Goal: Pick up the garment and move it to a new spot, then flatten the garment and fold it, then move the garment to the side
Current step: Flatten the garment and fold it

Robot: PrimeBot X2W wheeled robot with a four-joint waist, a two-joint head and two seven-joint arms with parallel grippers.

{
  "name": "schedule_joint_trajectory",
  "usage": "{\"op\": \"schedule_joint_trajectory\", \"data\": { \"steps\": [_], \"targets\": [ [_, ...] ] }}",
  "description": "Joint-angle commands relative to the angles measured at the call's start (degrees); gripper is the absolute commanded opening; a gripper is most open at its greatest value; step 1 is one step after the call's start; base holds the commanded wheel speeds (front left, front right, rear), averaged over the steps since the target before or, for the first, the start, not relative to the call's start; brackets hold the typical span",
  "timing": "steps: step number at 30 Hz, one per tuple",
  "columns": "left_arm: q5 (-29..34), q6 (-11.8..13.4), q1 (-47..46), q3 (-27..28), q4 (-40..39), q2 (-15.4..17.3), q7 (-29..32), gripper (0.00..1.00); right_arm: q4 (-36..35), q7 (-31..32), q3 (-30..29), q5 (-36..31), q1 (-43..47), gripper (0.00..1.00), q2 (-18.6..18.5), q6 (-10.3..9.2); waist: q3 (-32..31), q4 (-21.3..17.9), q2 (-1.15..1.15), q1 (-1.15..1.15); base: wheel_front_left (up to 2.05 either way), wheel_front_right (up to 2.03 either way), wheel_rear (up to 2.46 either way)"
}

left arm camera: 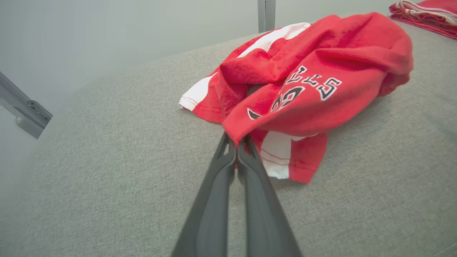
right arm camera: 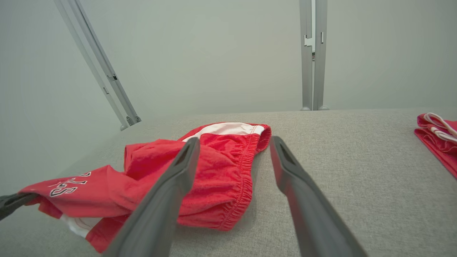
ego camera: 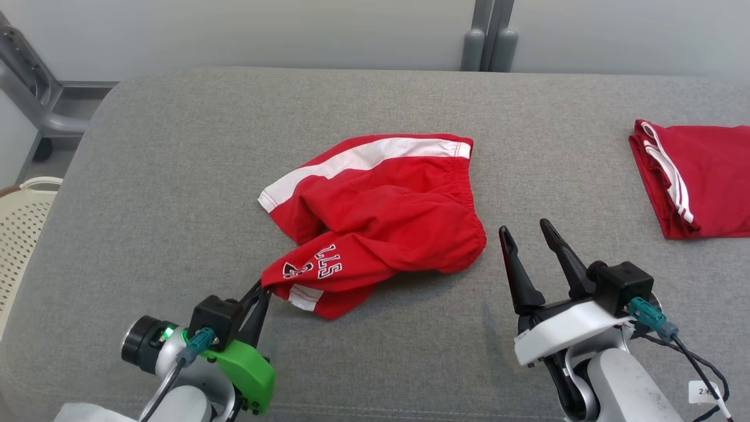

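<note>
The garment is a pair of red shorts with white side stripes and black-and-white lettering, lying crumpled in the middle of the grey padded table. My left gripper is shut on the near-left corner of a leg hem, which is lifted slightly off the table; the left wrist view shows the fingertips pinching that red cloth at the left gripper. My right gripper stands open just right of the elastic waistband, holding nothing; in its own view, the right gripper frames the waistband edge of the garment.
A second red garment, folded, lies at the table's far right edge, also seen as the folded garment. A cream perforated basket stands off the table's left side. Grey frame posts rise behind the table.
</note>
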Motion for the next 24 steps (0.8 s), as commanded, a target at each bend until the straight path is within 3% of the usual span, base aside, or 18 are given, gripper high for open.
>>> {"op": "schedule_joint_trajectory", "data": {
  "steps": [1, 7, 13, 14, 15, 16, 17, 24],
  "targets": [
    [0.19, 0.71, 0.94, 0.39, -1.32, 1.03, 0.51, 0.0, 0.09, -0.17, -0.14, 0.26, 0.7, 1.0, -0.21, -0.02, 0.29, 0.36, 0.0, 0.0, 0.0, 0.0, 0.0],
    [-1.16, 2.2, 3.34, 1.36, -4.57, 2.37, 1.89, 0.0, 0.76, -0.17, 0.03, 0.14, 0.3, 1.0, -0.19, -0.02, 0.46, 0.67, 0.0, 0.0, 0.0, 0.0, 0.0],
    [-4.11, 1.02, 4.32, 0.97, 2.75, -1.01, -0.53, 0.0, 2.39, -0.17, 0.7, 0.22, -0.67, 1.0, -0.27, -0.02, -0.05, -0.14, 0.0, 0.0, 0.0, 0.0, 0.0],
    [-3.93, 0.83, 4.12, 0.73, 4.22, -1.25, -1.0, 0.17, 2.6, -0.17, 0.68, 0.25, -0.76, 1.0, -0.32, -0.02, -0.1, -0.28, 0.0, 0.0, 0.0, 0.0, 0.0],
    [-4.03, 0.77, 3.7, 0.72, 5.32, -1.85, -1.87, 0.47, 2.8, -0.17, 0.68, 0.2, -0.81, 1.0, -0.41, -0.02, -0.11, -0.36, 0.0, 0.0, 0.0, 0.0, 0.0],
    [-4.41, 0.57, 3.32, 0.73, 6.23, -2.42, -2.46, 0.9, 2.84, -0.17, 0.68, 0.2, -0.85, 1.0, -0.43, -0.02, -0.13, -0.44, 0.0, 0.0, 0.0, 0.0, 0.0],
    [-4.78, 0.34, 2.99, 0.84, 7.11, -3.0, -3.12, 1.0, 2.9, -0.17, 0.65, 0.24, -0.85, 1.0, -0.53, -0.02, -0.12, -0.48, 0.0, 0.0, 0.0, 0.0, 0.0],
    [-5.57, 0.45, 2.4, 2.43, 8.72, -4.61, -6.12, 1.0, 3.08, -0.17, 0.33, 0.38, -0.84, 1.0, -0.92, -0.02, -0.14, -0.52, 0.0, 0.0, 0.0, 0.0, 0.0]
  ]
}}
